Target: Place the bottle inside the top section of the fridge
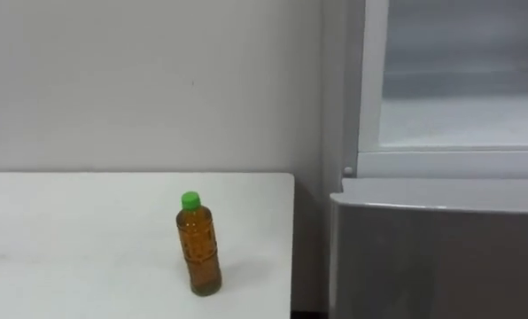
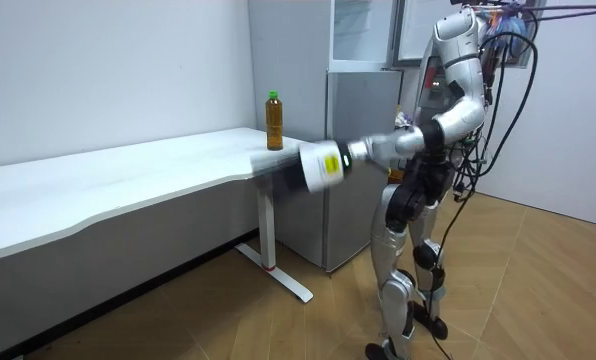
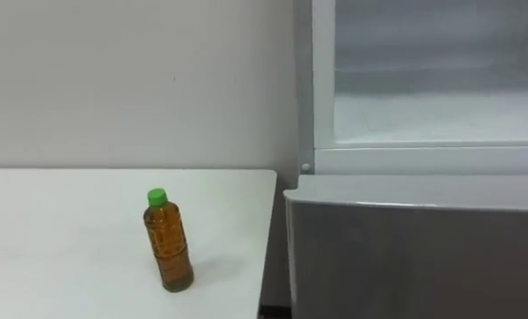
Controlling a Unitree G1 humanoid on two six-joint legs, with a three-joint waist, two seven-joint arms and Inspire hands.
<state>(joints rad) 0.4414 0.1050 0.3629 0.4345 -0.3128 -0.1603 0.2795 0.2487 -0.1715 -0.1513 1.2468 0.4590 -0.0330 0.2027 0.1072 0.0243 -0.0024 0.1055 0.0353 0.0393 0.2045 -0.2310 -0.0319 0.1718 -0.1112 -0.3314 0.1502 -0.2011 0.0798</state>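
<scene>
The amber plastic bottle with a green cap [image 1: 198, 248] stands upright near the white desk's [image 1: 69, 230] right edge. It is probably light, stiff and slick, so grasp it mid-body. I cannot tell whether the left robot hand [image 2: 283, 167] is apart or together.

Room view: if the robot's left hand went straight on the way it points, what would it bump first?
Probably the end of the long white table, just below the amber plastic bottle with a green cap. The left hand sits level with the tabletop edge, but depth is hard to judge.

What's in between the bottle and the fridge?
Nothing stands between the bottle and the fridge: just bare white table, then a narrow gap past its edge. Both eye views show it.
</scene>
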